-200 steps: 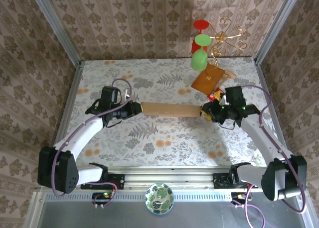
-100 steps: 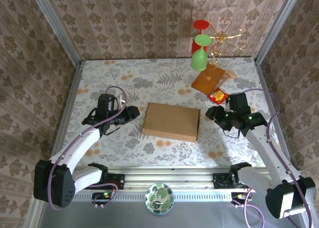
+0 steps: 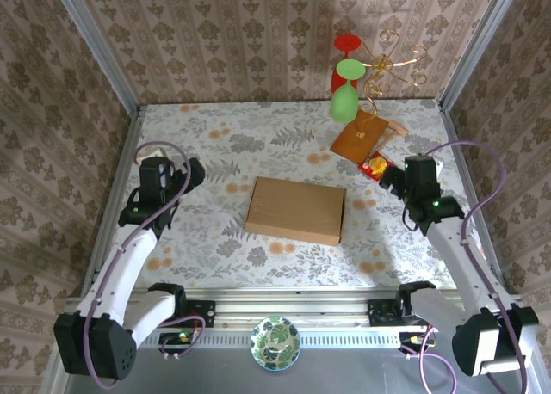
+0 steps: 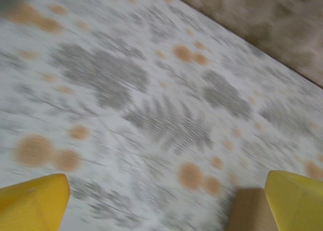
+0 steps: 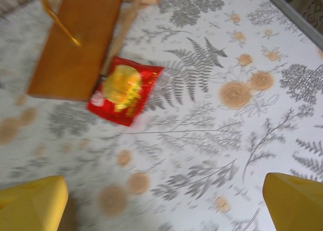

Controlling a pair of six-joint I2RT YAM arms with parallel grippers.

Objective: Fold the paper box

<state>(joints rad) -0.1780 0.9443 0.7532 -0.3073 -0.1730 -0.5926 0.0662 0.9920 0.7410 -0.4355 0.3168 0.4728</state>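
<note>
The box (image 3: 295,210) lies closed and flat mid-table, between the left gripper (image 3: 191,174) and the right gripper (image 3: 389,181), both apart from it with their yellow fingers (image 4: 33,200) spread wide. One red packet (image 5: 124,90) lies just beside the right gripper, against one orange-brown board (image 3: 362,136) carrying a gold wire stand (image 3: 392,54) with two glasses, a green glass (image 3: 344,103) and a red glass (image 3: 347,46). One patterned bowl (image 3: 275,342) sits at the near edge, between the arm bases.

Blurred floral tablecloth (image 4: 151,84), left tool (image 4: 164,206) spread wide, fingertips (image 4: 30,203) at lower corners; paper box (image 4: 247,212) corner low right
</note>
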